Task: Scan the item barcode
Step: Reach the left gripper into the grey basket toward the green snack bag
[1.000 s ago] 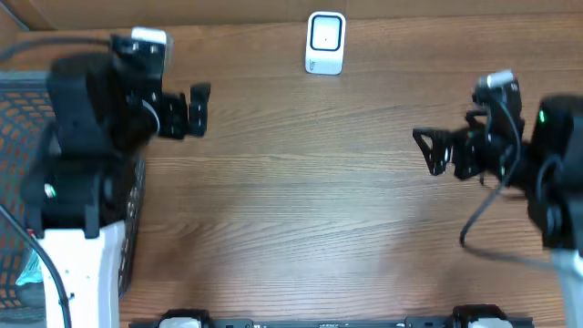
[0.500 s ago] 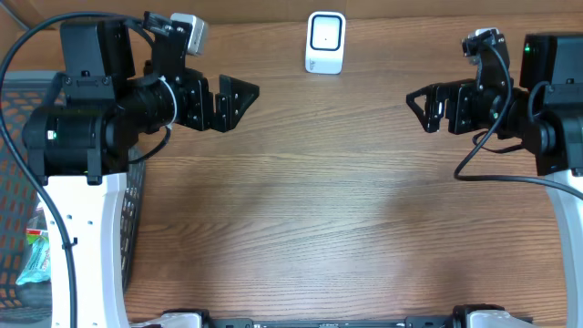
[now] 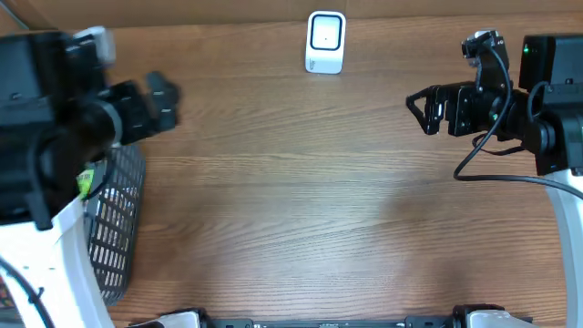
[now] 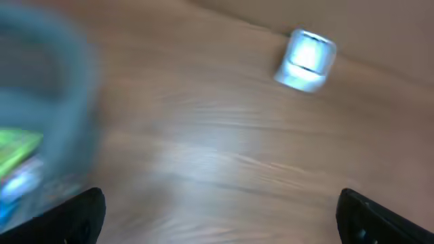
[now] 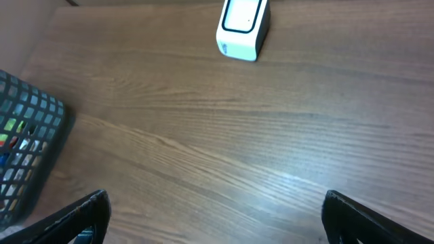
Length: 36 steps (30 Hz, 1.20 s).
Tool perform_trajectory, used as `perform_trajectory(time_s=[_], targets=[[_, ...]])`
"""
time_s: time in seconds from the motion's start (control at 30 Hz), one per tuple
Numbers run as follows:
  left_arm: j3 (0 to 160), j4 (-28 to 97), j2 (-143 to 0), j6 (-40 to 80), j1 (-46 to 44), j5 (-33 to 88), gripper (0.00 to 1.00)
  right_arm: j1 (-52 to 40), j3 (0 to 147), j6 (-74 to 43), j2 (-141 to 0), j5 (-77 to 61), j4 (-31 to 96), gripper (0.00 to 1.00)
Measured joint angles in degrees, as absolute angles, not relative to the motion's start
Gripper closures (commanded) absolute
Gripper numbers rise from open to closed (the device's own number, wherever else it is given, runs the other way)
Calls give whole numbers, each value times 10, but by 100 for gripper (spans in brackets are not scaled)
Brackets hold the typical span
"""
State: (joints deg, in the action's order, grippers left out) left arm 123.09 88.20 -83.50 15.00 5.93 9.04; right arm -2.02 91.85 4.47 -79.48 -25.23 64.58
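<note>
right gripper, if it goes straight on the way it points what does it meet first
Way looks free: only bare table ahead of the right gripper. Far across lies the left gripper; the scanner sits off to one side. Depth is unclear.

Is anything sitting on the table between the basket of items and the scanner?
Nothing visible does. The wood of the table between the basket and the scanner is bare in the overhead and right wrist views. The items lie inside the basket, so they would likely have to be lifted over its mesh wall first.
</note>
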Motion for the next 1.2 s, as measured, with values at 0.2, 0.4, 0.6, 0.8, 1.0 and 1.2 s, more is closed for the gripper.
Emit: perform_trajectory(time_s=[0.2, 0.4, 0.6, 0.8, 1.0, 1.2], targets=[[1259, 918, -841, 241, 270, -25, 0, -20, 919, 45, -796, -252, 666, 0], [1237, 964, -904, 311, 391, -90, 0, -20, 919, 45, -800, -252, 667, 0], [1139, 938, -959, 350, 402, -130, 0, -20, 919, 45, -816, -252, 668, 0], [995, 791, -965, 335, 402, -156, 0, -20, 919, 45, -821, -252, 669, 0], [894, 683, -988, 294, 402, -161, 0, -20, 919, 45, -833, -252, 666, 0], [868, 627, -1069, 281, 402, -180, 0, -20, 919, 45, -851, -252, 677, 0]])
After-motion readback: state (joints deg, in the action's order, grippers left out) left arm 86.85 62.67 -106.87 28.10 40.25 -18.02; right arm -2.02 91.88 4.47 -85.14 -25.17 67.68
